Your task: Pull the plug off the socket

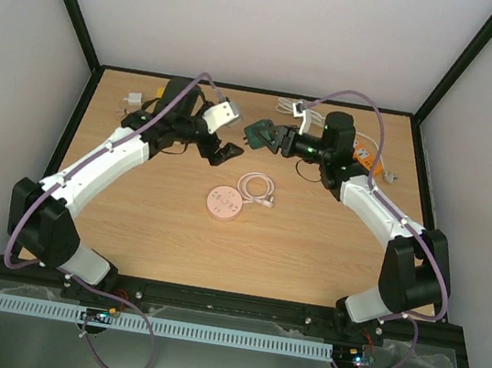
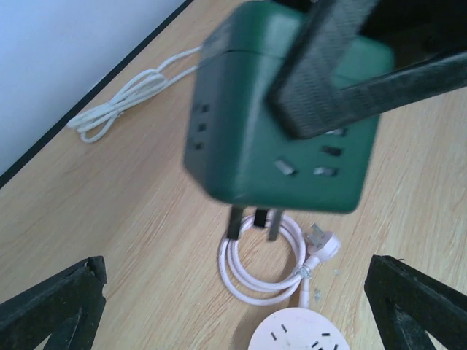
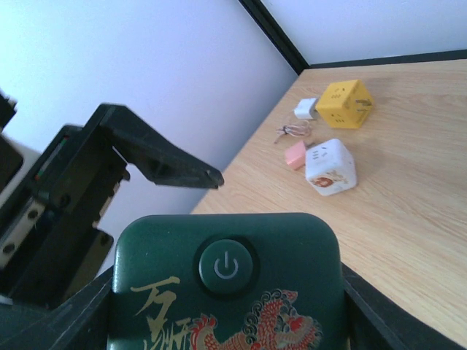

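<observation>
A dark green cube socket (image 1: pixel 258 134) with a power button and a red dragon print is held in the air by my right gripper (image 1: pixel 271 139), which is shut on its sides. In the right wrist view the cube (image 3: pixel 226 270) fills the space between the fingers (image 3: pixel 361 306). In the left wrist view the cube (image 2: pixel 281 124) hangs with its bare metal prongs (image 2: pixel 252 222) pointing down, plugged into nothing. My left gripper (image 1: pixel 228 152) is wide open and empty just left of and below the cube, in the left wrist view (image 2: pixel 235 271) too.
A pink round socket (image 1: pixel 223 203) with a coiled white cord and plug (image 1: pixel 257 188) lies mid-table. A yellow cube (image 3: pixel 349 103), a white cube (image 3: pixel 330 167) and small adapters sit back left. An orange power strip (image 1: pixel 368 156) and a white cable (image 1: pixel 290 107) lie at the back.
</observation>
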Robot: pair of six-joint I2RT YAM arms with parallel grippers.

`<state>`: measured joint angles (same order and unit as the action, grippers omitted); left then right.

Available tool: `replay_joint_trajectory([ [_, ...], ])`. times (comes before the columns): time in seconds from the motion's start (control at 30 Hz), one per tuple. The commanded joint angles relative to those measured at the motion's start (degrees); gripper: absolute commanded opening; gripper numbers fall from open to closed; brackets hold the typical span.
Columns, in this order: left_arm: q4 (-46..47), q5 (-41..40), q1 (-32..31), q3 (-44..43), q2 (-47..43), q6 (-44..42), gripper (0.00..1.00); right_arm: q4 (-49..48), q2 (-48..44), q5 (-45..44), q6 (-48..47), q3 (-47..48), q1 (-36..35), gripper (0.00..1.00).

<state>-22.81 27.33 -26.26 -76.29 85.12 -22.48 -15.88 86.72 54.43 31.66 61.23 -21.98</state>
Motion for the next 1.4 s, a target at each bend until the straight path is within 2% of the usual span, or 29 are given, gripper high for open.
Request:
replay_joint_trajectory([
  [0.0, -2.66, -2.57, -2.47, -2.21, 1.55, -2.40, 0.99, -9.39, 0.35, 2.39, 10.41, -1.30, -0.25, 0.12],
  [0.4, -1.39, -8.30, -6.26, -3.47, 3.35, -3.61, 0.92, -12.00, -0.34, 2.40, 11.13, -6.41, -4.28, 0.12],
  [0.57, -0.53, -9.02, -6.87, -2.67, 3.35, -3.32, 0.81, -14.25, 0.27, 2.67, 12.92, -7.27, -4.81, 0.12],
  [0.7, 0.71, -11.90, -7.32, -1.85, 3.04, -2.29, 0.77, -16.40, 0.55, 3.28, 15.15, -7.68, -4.95, 0.15],
  [0.93, 1.31, -11.75, -7.15, -1.03, 3.01, -0.21, 0.60, -15.68, -0.45, 2.77, 14.09, -7.98, -4.94, 0.33],
  [1.07, 1.65, -9.31, -5.37, 0.46, 2.46, 1.47, 0.55, -12.42, -0.75, 2.44, 11.21, -6.53, -3.97, 0.63],
  [1.17, 1.70, -7.32, -3.13, 1.83, 2.05, 2.34, 0.52, -10.07, -0.85, 2.48, 9.14, -4.94, -1.94, 0.78],
  [1.37, 1.63, -6.37, 1.45, 6.80, 0.54, 2.09, 0.51, -0.13, -0.35, -0.58, -3.20, -1.48, 0.09, 0.89],
])
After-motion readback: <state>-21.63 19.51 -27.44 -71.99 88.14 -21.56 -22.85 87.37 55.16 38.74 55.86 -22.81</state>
